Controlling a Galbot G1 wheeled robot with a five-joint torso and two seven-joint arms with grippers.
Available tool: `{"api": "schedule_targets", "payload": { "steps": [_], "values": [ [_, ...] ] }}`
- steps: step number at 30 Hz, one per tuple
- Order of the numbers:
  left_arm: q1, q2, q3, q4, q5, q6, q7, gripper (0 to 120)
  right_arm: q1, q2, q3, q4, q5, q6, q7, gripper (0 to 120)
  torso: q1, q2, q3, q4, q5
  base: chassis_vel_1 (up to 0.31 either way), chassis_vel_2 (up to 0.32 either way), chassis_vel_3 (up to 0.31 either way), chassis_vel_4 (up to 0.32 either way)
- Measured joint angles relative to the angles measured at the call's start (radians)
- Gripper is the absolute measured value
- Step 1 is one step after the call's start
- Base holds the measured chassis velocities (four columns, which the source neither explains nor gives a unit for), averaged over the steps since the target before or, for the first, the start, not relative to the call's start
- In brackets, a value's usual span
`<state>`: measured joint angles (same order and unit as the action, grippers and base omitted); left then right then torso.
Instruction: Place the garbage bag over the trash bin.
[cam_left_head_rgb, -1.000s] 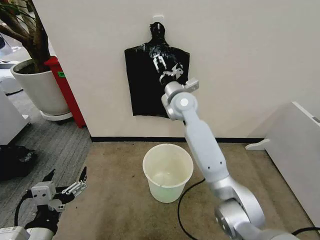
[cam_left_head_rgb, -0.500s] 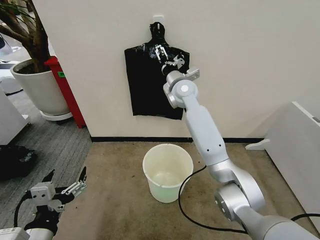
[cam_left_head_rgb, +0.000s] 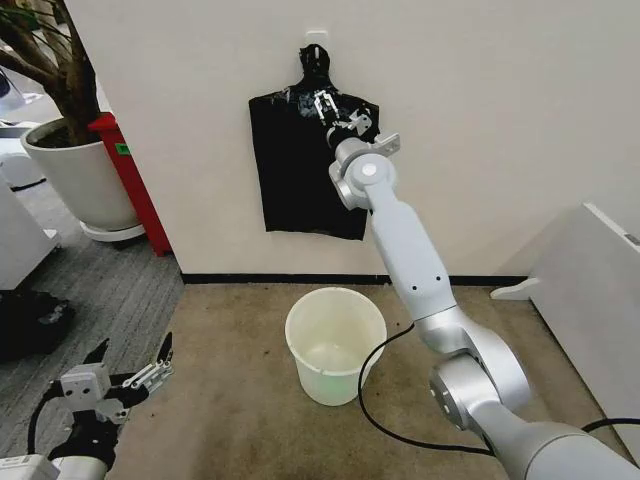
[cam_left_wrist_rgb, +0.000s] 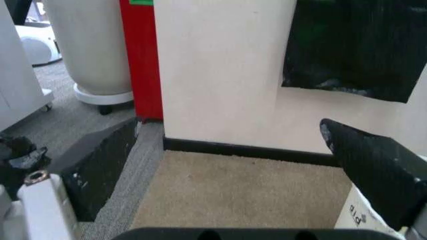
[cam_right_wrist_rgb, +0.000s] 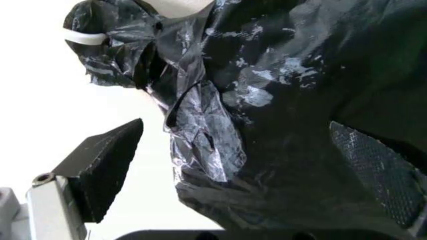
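A flat black bundle (cam_left_head_rgb: 300, 170) with a knotted top hangs from a wall hook. On its upper front lies the garbage bag (cam_right_wrist_rgb: 200, 130), crinkly glossy black plastic. My right gripper (cam_left_head_rgb: 335, 108) is raised against that upper part. It is open, and in the right wrist view its fingers (cam_right_wrist_rgb: 100, 165) stand on either side of the crinkled plastic without closing on it. The trash bin (cam_left_head_rgb: 335, 343), a cream-white bucket, stands upright and empty on the carpet below. My left gripper (cam_left_head_rgb: 128, 372) waits low at the left, open and holding nothing.
A large white plant pot (cam_left_head_rgb: 75, 180) and a red post (cam_left_head_rgb: 130, 180) stand left of the wall corner. A white cabinet (cam_left_head_rgb: 590, 290) is at the right. A black cable (cam_left_head_rgb: 372, 395) runs over the carpet beside the bin. Dark objects (cam_left_head_rgb: 30, 320) lie at far left.
My right gripper has risen and moved in toward the top of the hanging black plastic. The left arm and the bin have not moved.
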<state>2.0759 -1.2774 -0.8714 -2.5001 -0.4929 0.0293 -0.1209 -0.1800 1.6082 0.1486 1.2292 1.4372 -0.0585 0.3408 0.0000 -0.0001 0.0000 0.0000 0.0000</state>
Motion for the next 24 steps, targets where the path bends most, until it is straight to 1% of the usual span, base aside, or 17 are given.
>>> {"api": "schedule_targets", "payload": {
  "steps": [18,22,23,24],
  "values": [
    [-0.013,-0.005,0.005,0.000,0.007,0.000,0.004,100,0.014,0.000,-0.016,0.014,0.023,0.004,0.047,99,0.000,0.000,0.000,0.0000,0.0000,0.000,0.000,0.000,0.000],
    [-0.017,-0.008,0.014,0.000,0.017,0.000,0.009,100,0.018,0.000,-0.022,0.011,0.027,0.005,0.051,87,0.000,0.000,0.000,0.0000,0.0001,0.000,0.000,0.000,0.000],
    [-0.017,-0.008,0.014,0.000,0.017,0.000,0.009,100,0.018,0.000,-0.022,0.011,0.027,0.005,0.051,87,0.000,0.000,0.000,0.0000,0.0001,0.000,0.000,0.000,0.000],
    [-0.019,-0.010,0.018,0.000,0.022,-0.001,0.011,100,0.020,0.000,-0.025,0.008,0.027,0.005,0.051,82,0.000,0.000,0.000,0.0000,-0.0001,0.000,0.000,0.000,0.000]
  ]
}}
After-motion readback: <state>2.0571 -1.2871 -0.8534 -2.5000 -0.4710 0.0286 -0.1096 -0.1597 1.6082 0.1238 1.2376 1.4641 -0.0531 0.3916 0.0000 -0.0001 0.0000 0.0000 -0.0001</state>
